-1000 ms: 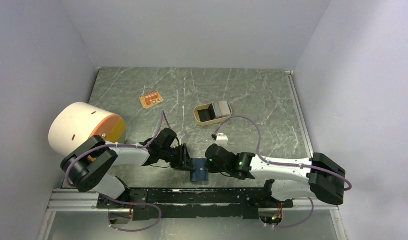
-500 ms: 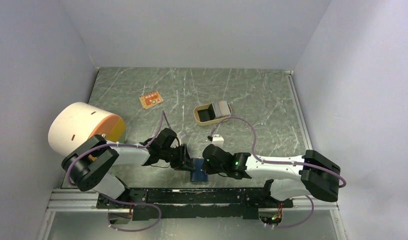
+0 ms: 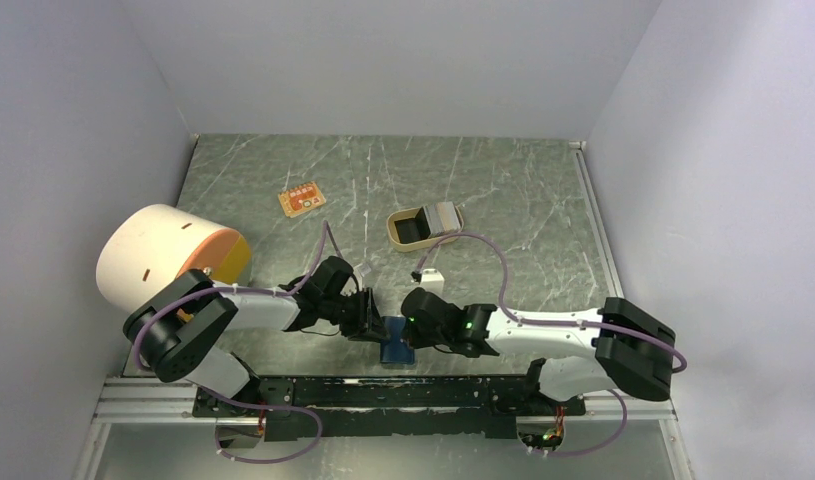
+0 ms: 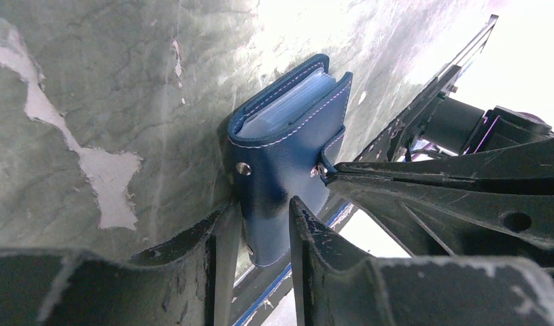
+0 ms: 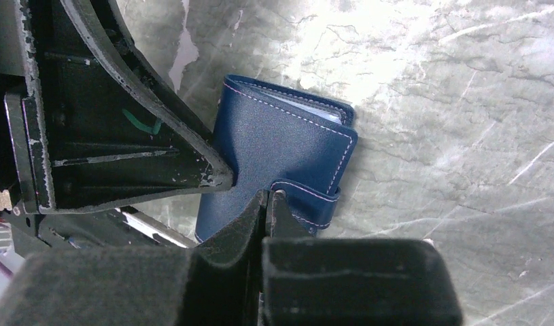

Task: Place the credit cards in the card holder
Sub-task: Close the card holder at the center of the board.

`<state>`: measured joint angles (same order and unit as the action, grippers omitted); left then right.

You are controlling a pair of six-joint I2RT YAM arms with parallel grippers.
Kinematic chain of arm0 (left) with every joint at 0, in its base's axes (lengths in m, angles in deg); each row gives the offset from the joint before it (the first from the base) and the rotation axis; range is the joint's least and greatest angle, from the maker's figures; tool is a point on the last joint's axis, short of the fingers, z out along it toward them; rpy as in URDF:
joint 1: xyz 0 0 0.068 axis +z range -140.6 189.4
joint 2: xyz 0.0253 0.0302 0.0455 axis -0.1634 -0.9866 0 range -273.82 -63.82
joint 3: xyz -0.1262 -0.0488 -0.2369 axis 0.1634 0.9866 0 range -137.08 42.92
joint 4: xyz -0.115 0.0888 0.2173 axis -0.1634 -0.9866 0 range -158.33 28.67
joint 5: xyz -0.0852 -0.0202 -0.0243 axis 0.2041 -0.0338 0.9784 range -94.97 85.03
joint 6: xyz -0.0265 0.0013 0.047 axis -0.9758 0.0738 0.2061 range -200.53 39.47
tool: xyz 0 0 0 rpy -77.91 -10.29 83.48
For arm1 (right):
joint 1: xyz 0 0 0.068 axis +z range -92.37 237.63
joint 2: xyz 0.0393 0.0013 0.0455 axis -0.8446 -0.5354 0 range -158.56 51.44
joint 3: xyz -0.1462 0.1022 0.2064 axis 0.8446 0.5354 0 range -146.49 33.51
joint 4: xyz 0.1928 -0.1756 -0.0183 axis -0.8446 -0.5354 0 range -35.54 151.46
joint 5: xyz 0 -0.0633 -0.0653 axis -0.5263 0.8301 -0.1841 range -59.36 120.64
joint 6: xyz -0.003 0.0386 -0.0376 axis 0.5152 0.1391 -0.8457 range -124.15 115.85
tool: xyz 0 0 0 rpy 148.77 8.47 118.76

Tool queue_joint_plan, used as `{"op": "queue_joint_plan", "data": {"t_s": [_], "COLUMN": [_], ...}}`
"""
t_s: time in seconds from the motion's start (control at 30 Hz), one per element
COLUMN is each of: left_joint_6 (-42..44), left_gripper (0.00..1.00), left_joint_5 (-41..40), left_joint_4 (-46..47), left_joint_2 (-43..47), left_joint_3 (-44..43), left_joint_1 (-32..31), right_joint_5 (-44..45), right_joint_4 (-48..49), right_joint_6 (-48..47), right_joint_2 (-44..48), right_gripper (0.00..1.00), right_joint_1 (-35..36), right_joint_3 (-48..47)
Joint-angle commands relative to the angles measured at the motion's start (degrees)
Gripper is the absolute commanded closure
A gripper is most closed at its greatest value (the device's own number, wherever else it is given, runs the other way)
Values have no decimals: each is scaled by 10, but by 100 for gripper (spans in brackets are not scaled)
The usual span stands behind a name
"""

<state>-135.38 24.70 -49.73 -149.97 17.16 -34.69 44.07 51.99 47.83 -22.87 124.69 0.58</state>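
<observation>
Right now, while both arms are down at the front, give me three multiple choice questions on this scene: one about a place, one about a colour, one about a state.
1. Where is the card holder? A in the tan tray; B between the left claw and the right claw; C beside the orange board.
2. What colour is its outside? A tan; B red; C dark navy.
3. How is the right claw? A shut on the holder's strap; B wide open; C holding the orange board.
Answers: B, both claws meet it from either side; C, navy cover with pale stitching; A, its tips pinch the strap tab.
</observation>
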Motion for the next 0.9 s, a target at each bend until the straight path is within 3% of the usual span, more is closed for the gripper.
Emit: {"op": "queue_joint_plan", "data": {"t_s": [0.0, 0.5, 0.87], "left_joint_6": [7, 6, -7], "left_gripper": [63, 63, 63], "left_joint_5": [-2, 1, 4], "left_joint_4": [16, 28, 43], "left_joint_2": [-12, -23, -25], "left_joint_3": [-3, -2, 5], "left_joint_1": [-6, -6, -6], "right_joint_5": [-9, 23, 22], "right_joint_4": [-18, -122, -136], "right_joint_6": [-6, -19, -27], "right_joint_2": [-18, -35, -76], "right_gripper": [100, 100, 100], "right_joint_1": [9, 26, 36], "right_joint_3": [-15, -86, -112]}}
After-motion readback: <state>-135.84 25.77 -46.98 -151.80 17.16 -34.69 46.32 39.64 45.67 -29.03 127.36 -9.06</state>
